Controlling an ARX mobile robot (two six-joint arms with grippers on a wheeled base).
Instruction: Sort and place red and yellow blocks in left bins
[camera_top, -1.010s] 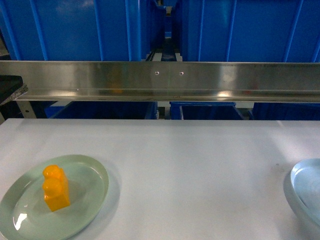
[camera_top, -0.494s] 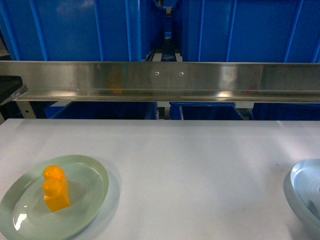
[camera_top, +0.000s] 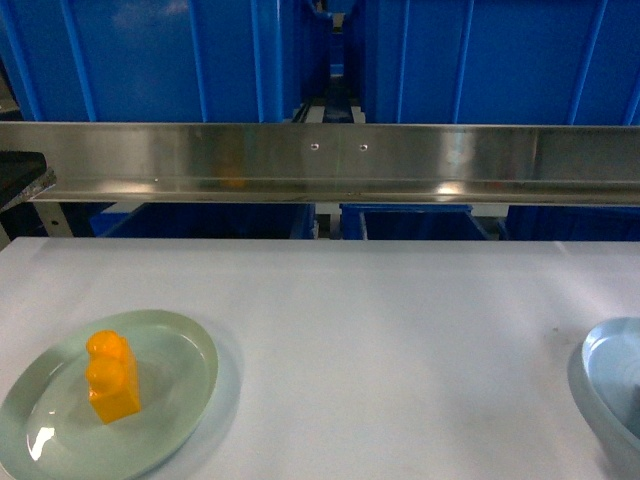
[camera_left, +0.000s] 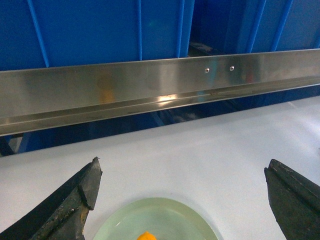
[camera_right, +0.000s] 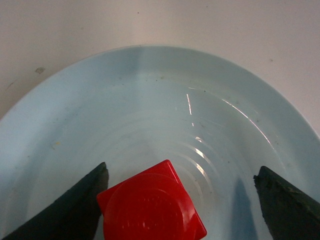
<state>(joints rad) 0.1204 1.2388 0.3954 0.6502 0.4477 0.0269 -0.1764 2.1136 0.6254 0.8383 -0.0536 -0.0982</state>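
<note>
Right wrist view: my right gripper (camera_right: 180, 200) was spread wide over the pale blue plate (camera_right: 100, 100), a red block (camera_right: 150, 202) between the jaws, beside the left one; contact unclear. My left gripper (camera_left: 182, 200) was also spread, above the pale green plate (camera_top: 170, 370) holding the orange-yellow block (camera_top: 112, 377). Beyond the white table (camera_top: 380, 320): a steel rail (camera_top: 320, 160), then the blue bins (camera_top: 140, 60).

At the lower right of the head view, a dark shape now shows inside the pale blue plate (camera_top: 612, 385).
</note>
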